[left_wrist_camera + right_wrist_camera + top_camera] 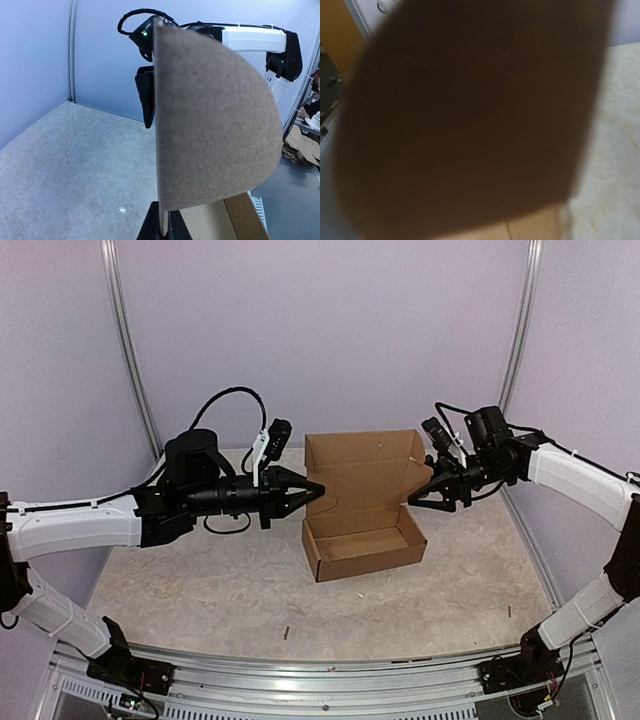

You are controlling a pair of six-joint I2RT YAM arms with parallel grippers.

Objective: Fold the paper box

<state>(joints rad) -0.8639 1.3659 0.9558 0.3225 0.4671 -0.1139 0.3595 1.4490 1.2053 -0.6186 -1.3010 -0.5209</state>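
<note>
The paper box stands in the middle of the table as a shallow brown tray with its lid upright behind it. My left gripper is shut on the lid's left rounded tab. The left wrist view shows that tab edge pinched between the black fingertips of the left gripper. My right gripper is at the lid's right side with its fingers spread apart. A blurred brown tab fills the right wrist view and hides the fingers there.
The mottled table ends at a metal rail in front, with purple walls close behind. A small dark scrap lies near the front. Outside the cell at the right is a pile of cardboard.
</note>
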